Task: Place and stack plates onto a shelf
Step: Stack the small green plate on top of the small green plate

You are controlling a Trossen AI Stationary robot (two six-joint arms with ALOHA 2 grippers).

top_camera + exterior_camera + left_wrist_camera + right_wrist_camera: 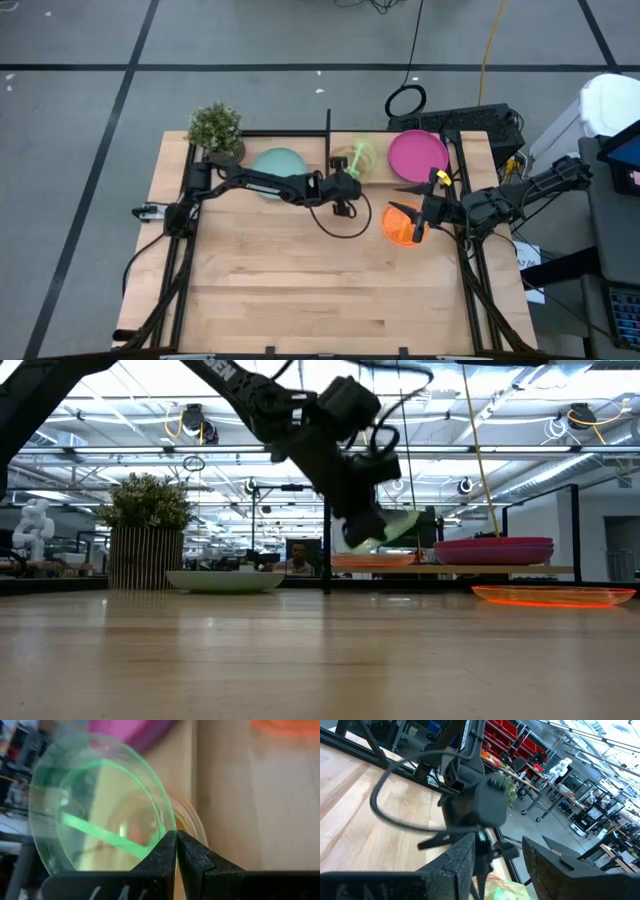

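Observation:
My left gripper hovers over the shelf, just right of its black upright panel, and is shut on a translucent green plate. A pinkish plate lies on the shelf below it. A magenta plate tops a stack on the shelf's right half. A pale teal plate lies on the table left of the panel. An orange plate lies flat on the table. My right gripper is open above it, pointing left. My left gripper pinches the green plate's rim between its two fingertips, at the edge nearest the table's near side. The fingers come from the near-left and slant down. The plate is lifted clear and tilted, its far edge raised above the shelf.
A potted plant stands at the table's far left corner. A cable loop hangs from the left wrist. Bare wooden tabletop fills the near half. A black case sits behind the shelf's right end.

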